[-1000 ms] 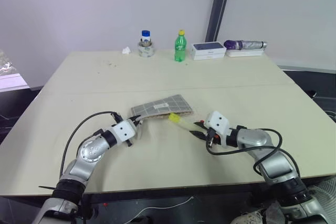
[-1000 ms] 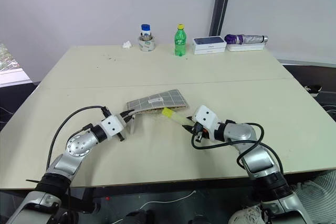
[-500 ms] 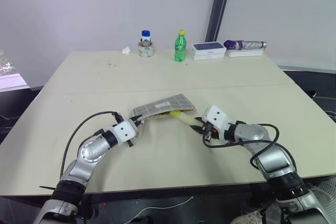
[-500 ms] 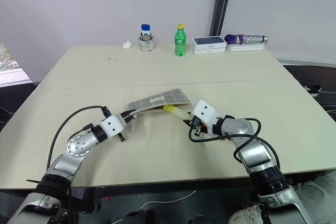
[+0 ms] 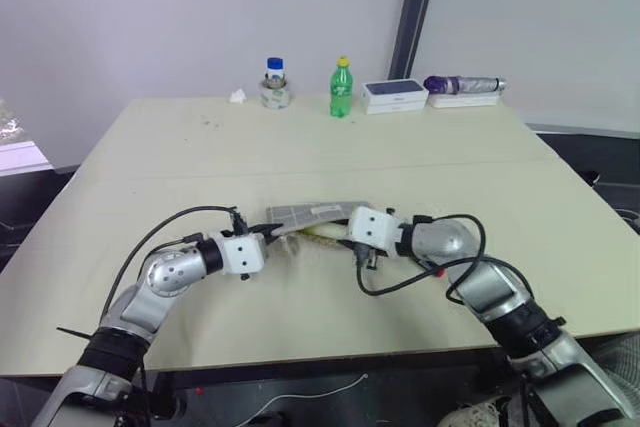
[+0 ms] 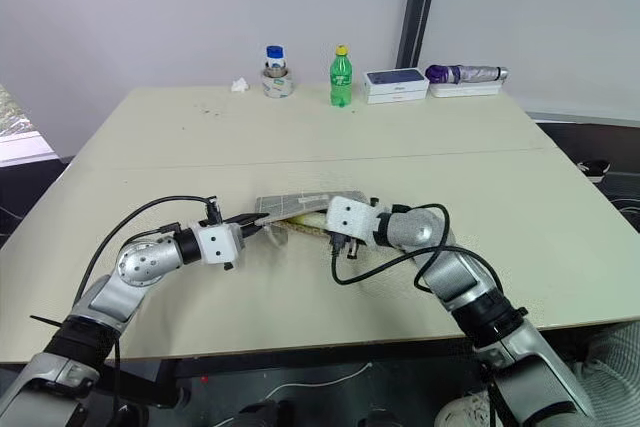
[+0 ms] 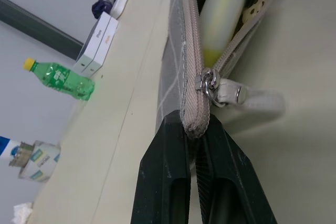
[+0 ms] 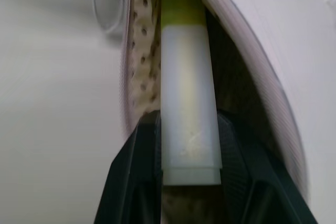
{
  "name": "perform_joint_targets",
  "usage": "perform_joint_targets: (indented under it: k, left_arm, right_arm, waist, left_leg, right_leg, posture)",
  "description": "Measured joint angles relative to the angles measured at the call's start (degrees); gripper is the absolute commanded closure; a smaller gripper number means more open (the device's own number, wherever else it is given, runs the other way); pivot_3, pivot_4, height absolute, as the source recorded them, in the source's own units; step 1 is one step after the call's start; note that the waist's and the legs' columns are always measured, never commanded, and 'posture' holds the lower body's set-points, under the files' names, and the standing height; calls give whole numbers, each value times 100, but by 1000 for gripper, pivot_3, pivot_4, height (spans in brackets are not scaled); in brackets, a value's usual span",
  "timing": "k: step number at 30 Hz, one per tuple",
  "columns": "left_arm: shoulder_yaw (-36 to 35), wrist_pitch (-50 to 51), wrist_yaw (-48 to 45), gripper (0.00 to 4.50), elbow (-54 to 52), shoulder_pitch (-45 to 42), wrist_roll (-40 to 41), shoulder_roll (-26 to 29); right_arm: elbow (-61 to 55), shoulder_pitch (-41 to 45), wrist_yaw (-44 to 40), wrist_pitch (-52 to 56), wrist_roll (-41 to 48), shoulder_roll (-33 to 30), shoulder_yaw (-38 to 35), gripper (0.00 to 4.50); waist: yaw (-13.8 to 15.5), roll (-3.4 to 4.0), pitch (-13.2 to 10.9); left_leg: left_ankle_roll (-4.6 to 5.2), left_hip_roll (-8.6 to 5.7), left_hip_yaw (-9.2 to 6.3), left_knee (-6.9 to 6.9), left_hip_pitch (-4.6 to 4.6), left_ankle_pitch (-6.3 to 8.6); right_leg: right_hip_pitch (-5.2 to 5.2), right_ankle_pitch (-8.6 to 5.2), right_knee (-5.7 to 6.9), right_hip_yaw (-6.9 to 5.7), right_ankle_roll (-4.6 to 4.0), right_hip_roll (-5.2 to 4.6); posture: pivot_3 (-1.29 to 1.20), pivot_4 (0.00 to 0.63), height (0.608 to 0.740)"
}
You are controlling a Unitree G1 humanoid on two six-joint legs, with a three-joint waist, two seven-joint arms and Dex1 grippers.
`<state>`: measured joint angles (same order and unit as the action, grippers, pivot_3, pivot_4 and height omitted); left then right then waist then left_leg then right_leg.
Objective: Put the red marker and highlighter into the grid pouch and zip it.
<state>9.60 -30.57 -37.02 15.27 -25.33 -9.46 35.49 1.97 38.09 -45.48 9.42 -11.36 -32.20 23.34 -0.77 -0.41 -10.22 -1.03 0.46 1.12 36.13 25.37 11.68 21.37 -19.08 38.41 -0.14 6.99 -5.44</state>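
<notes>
1. Left tool (image 7: 195, 145) is clamped tight on the closed-end corner of the grid pouch (image 5: 318, 212), fingers pinched together over the zipper edge, holding that end up off the surface (image 5: 200, 147).
2. Zipper pull tab (image 7: 231, 92) sits just beside that pinched corner, so the pouch mouth gapes open along the rest of its length.
3. Grid pouch lies near the middle of the surface, between the two tools, its grey side with white lines facing up.
4. Highlighter (image 8: 188, 103), pale yellow with its brighter cap leading, sits partly inside the pouch mouth, against the dotted lining.
5. Right tool (image 8: 189, 150) comes in from the right of the pouch and grips the highlighter's rear end, fingers narrowed on either side of the barrel.
6. Green bottle (image 5: 341, 88) and white box (image 5: 394, 95) stand well beyond the pouch, at the far edge.
</notes>
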Motion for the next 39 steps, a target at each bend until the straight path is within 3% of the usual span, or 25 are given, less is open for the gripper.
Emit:
perform_joint_targets:
  k: [7, 14, 30, 39]
  left_arm:
    - [-163, 22, -39, 4500, 50, 86, 292, 22]
    - [-584, 24, 92, 4500, 296, -90, 413, 218]
    - [-831, -4, 90, 4500, 317, -101, 869, 136]
    - [-1146, 44, 97, 4500, 509, 302, 984, 416]
  right_arm:
    - [499, 157, 82, -1134, -422, 23, 123, 3619]
    - [504, -16, -265, -1222, -134, 70, 54, 20]
    - [-66, -163, -484, -436, 398, -5, -589, 20]
    - [-1264, -1297, -593, 1122, 2193, -82, -2103, 20]
  waist:
    - [13, 0, 0]
    - [5, -1, -1]
    - [16, -1, -1]
    - [18, -2, -1]
  left_leg:
    - [0, 5, -1, 2, 0, 0]
    - [0, 6, 0, 2, 0, 0]
    - [-1, 7, 0, 3, 0, -1]
    - [0, 12, -1, 1, -2, 0]
  right_leg:
    - [-3, 0, 0, 0, 0, -1]
    - [-2, 0, 1, 0, 0, -1]
    - [-4, 0, 2, 0, 0, -1]
    - [-8, 0, 0, 0, 0, -2]
  posture:
    - [0, 150, 740]
    - [0, 150, 740]
    - [0, 150, 740]
    - [0, 150, 740]
